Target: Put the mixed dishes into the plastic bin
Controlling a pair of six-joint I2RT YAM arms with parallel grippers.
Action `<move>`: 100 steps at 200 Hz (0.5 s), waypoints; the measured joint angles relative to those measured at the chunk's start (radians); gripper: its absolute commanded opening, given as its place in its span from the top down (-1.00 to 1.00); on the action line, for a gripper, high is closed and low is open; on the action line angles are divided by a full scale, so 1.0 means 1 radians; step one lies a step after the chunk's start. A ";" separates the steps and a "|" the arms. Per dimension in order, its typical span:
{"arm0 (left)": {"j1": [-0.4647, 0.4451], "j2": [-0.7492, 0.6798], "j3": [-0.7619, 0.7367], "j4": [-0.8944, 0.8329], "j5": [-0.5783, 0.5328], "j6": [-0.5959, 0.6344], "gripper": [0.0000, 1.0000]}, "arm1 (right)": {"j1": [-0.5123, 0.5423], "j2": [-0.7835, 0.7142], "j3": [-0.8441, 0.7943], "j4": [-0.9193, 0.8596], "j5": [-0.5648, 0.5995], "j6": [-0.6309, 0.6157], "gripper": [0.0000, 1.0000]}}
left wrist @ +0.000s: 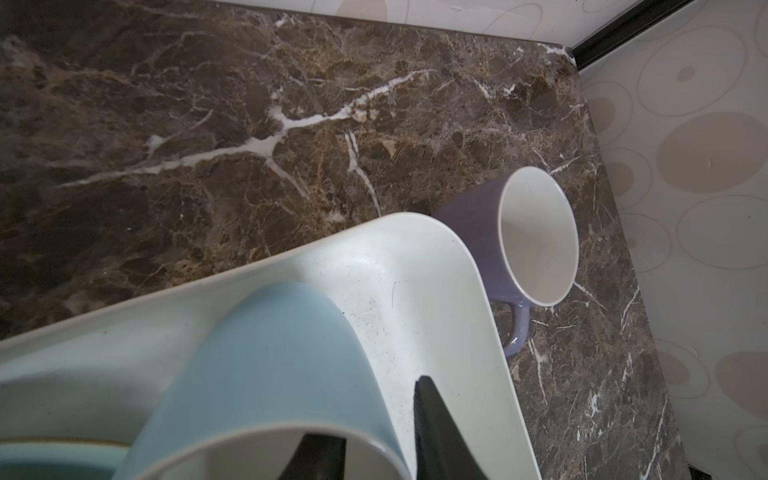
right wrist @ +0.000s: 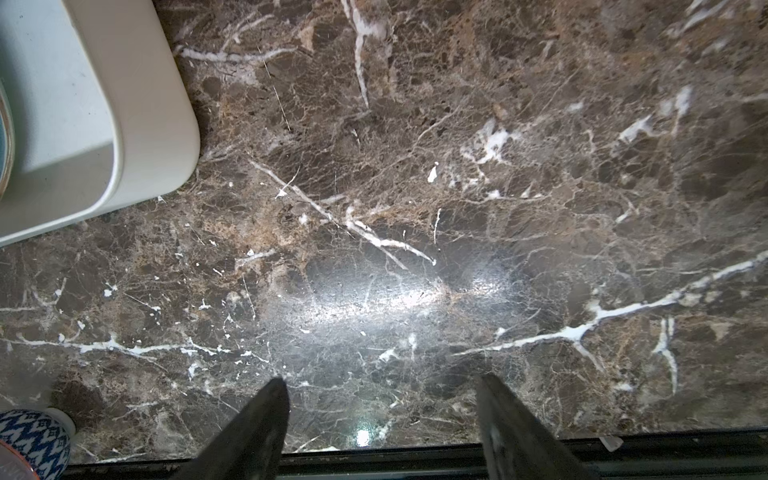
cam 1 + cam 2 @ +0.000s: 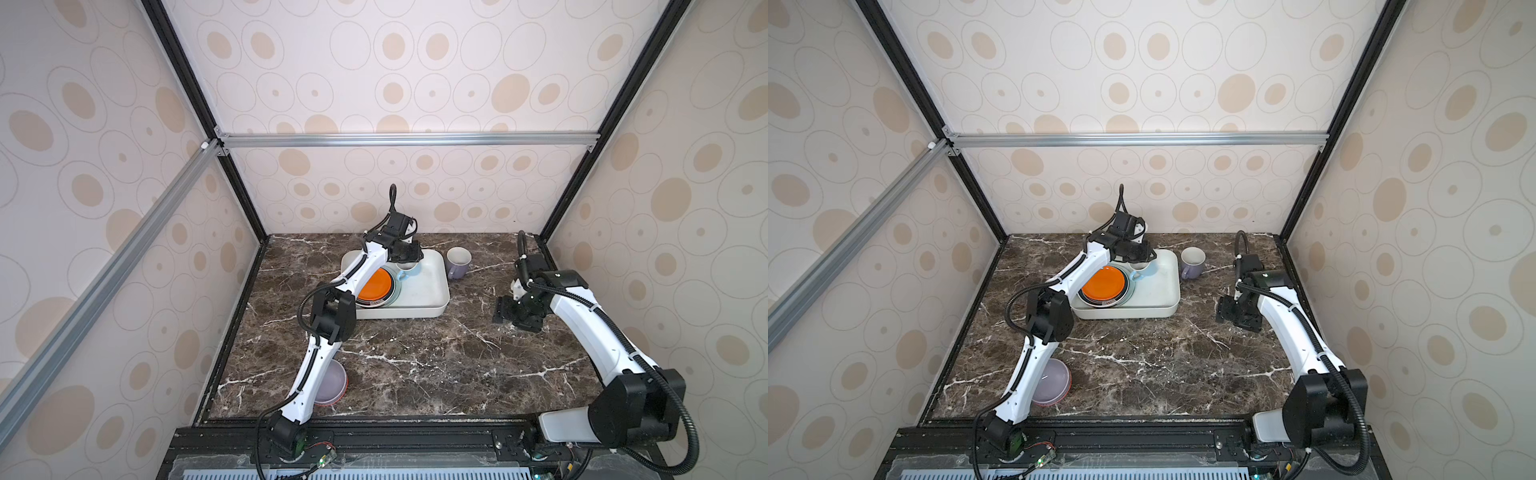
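— Mixed dishes (image 3: 1102, 284), whereabouts?
— Mostly inside the plastic bin (image 3: 436, 308), toward the back of the marble table (image 3: 415, 365). Orange plate (image 3: 376, 284) on top of a stack of plates (image 3: 386, 300) at the bin's left end. Blue mug (image 3: 406, 269) upright just beside the stack, toward the back, in both top views.
— Anything outside?
— Lavender mug (image 3: 458, 264) upright on the marble, just beside the bin's far right corner. Lavender bowl (image 3: 332, 382) near the front left edge, partly hidden under the left arm (image 3: 316, 365).
— Left gripper (image 1: 372, 409)?
— Astride the blue mug's wall: one finger (image 1: 320, 455) inside the rim, one outside. Seemingly slack, with a sliver of gap by the inner finger, though blurred that close in the wrist view.
— Right gripper (image 2: 382, 380)?
— Fingers spread wide, holding nothing, low over bare marble, well apart from the bin.
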 measured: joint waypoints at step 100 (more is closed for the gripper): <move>0.002 0.024 0.026 0.068 0.024 -0.026 0.35 | -0.006 0.011 0.001 0.000 0.000 -0.004 -0.49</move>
